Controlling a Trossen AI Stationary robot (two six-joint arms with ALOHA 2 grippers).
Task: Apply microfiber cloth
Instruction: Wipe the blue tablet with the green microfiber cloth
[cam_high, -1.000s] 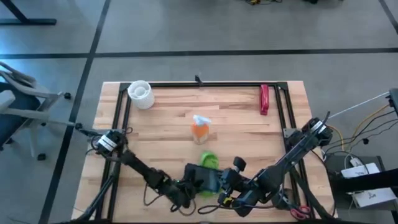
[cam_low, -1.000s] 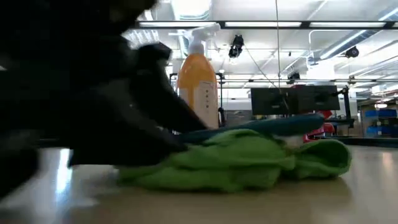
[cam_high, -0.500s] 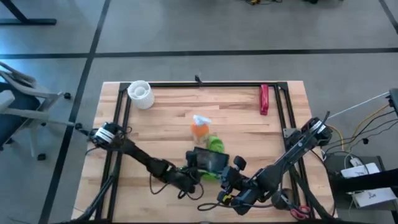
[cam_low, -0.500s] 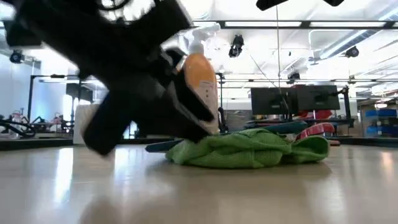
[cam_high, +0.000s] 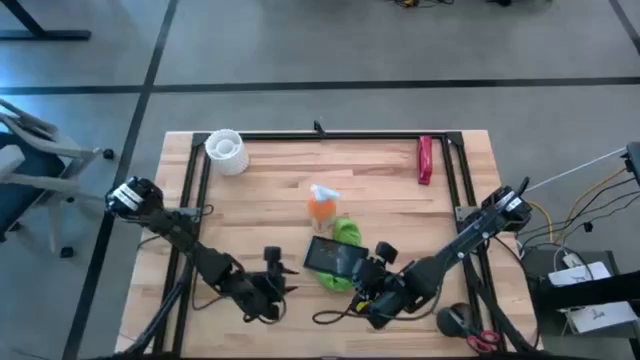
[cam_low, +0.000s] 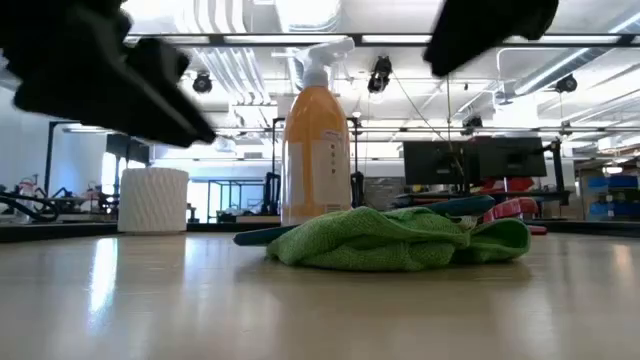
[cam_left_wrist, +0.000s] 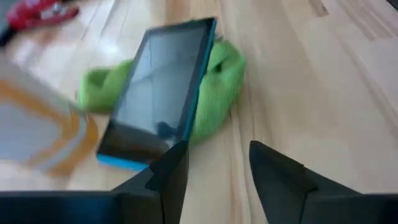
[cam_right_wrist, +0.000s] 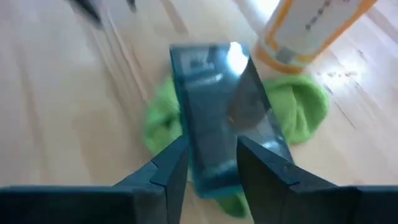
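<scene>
The lime-green microfiber cloth (cam_high: 347, 232) lies bunched on the table just near of the orange spray bottle (cam_high: 322, 207). A black slab with a blue edge (cam_high: 335, 257) lies on top of the cloth (cam_low: 400, 245), tilted, with its left end lower. My left gripper (cam_left_wrist: 217, 168) is open and stands left of the slab (cam_left_wrist: 161, 93), apart from it. My right gripper (cam_right_wrist: 212, 165) is open and hangs above the slab's near right end (cam_right_wrist: 217, 118). In the low view it is raised clear of the slab.
A white ribbed cup (cam_high: 226, 151) stands at the far left corner and a red object (cam_high: 425, 160) lies at the far right. A black frame (cam_high: 320, 135) runs along the table's edges. Bare wood lies to the left of the cloth.
The slab and the cloth have moved from near the front edge toward the far edge, closer to the bottle. My left gripper has then drawn away from the slab's left end toward the table's left edge and risen. My right gripper has risen above the slab.
</scene>
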